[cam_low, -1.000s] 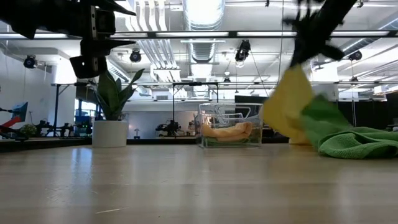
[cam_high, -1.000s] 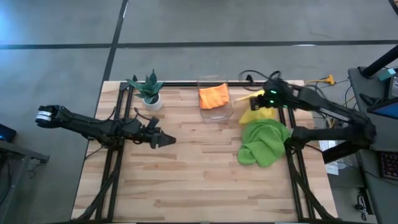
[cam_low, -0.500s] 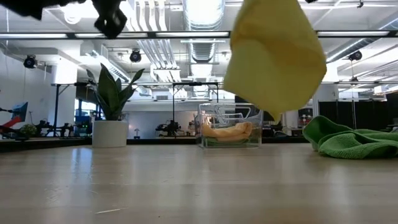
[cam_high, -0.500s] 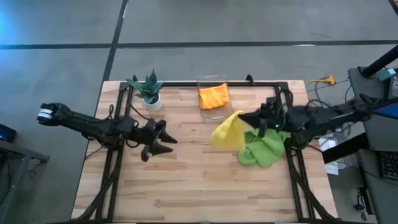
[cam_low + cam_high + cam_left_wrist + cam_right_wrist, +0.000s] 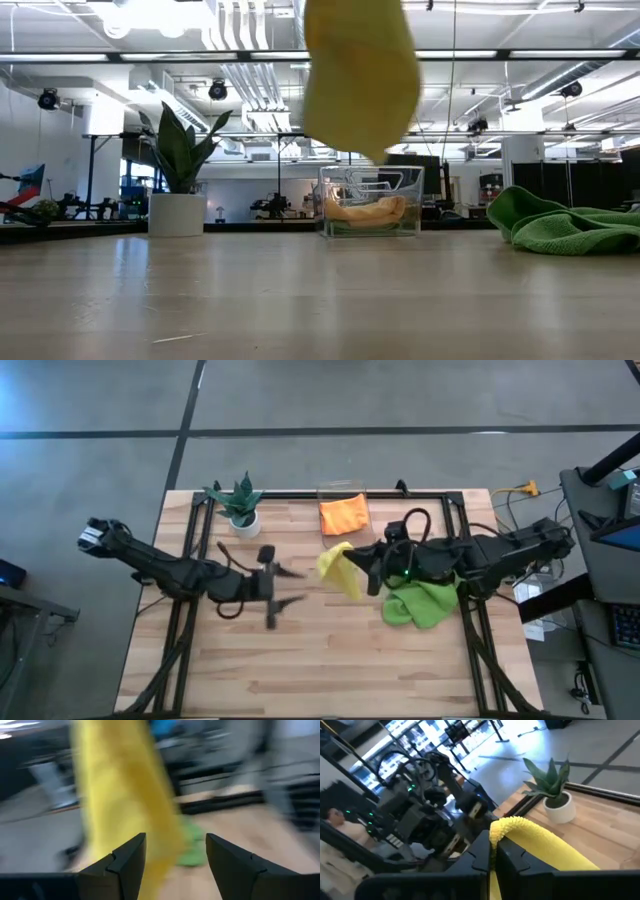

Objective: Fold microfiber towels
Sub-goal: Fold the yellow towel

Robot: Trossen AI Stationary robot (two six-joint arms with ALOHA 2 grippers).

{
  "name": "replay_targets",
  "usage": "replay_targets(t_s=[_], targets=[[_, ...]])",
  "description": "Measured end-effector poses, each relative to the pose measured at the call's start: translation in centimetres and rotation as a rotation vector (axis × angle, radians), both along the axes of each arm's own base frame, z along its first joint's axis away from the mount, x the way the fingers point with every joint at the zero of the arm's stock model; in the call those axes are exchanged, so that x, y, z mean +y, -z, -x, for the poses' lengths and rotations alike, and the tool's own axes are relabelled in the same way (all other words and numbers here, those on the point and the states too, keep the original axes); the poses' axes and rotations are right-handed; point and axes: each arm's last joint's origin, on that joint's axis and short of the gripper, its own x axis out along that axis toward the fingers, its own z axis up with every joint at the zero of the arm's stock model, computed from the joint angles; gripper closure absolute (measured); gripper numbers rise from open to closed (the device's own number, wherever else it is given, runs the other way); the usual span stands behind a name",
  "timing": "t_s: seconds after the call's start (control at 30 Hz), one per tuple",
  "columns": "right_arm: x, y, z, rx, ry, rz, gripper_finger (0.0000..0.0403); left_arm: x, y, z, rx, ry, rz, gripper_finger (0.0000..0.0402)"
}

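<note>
Hanging unfolded from the clamped right gripper [image 5: 372, 572] above mid-tabletop: yellow towel [image 5: 338, 568]; left gripper [image 5: 275, 588] gaping, empty; green towel [image 5: 425, 598] lying crumpled.

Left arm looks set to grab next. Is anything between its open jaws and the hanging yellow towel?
Nothing visible. The yellow towel hangs from the shut right gripper, and only bare table lies between it and the open left gripper.

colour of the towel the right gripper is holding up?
Yellow: the soft yellow microfiber towel pinched in the right gripper. Clearest in the right wrist view.
</note>
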Motion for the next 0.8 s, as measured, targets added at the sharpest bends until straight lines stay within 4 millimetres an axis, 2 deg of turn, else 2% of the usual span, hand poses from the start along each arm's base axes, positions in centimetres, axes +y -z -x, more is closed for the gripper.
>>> replay_targets(t_s=[0.13, 0.3, 0.4, 0.53, 0.63, 0.8], targets=[[-0.4, -1.8, -0.3, 0.017, 0.017, 0.008, 0.0394, 0.0, -0.9, -1.8, -0.013, -0.237, -0.033, 0.021], [-1.6, -3.7, -0.4, -0.008, 0.077, 0.035, 0.0394, -0.8, -1.2, -3.9, 0.01, -0.27, -0.092, 0.021], [-2.5, -4.5, -0.1, -0.023, 0.136, 0.041, 0.0394, -1.3, -1.5, -4.9, 0.009, -0.385, -0.118, 0.021], [-3.3, -5.0, -0.1, -0.034, 0.165, 0.038, 0.0394, -1.7, -2.1, -6.0, 0.029, -0.536, -0.212, 0.021], [-3.5, -5.0, -0.1, -0.036, 0.172, 0.038, 0.0394, -2.0, -2.5, -6.9, 0.039, -0.544, -0.247, 0.021], [-3.6, -4.9, -0.2, -0.032, 0.171, 0.038, 0.0394, -2.2, -1.7, -8.4, 0.03, -0.552, -0.275, 0.021]])
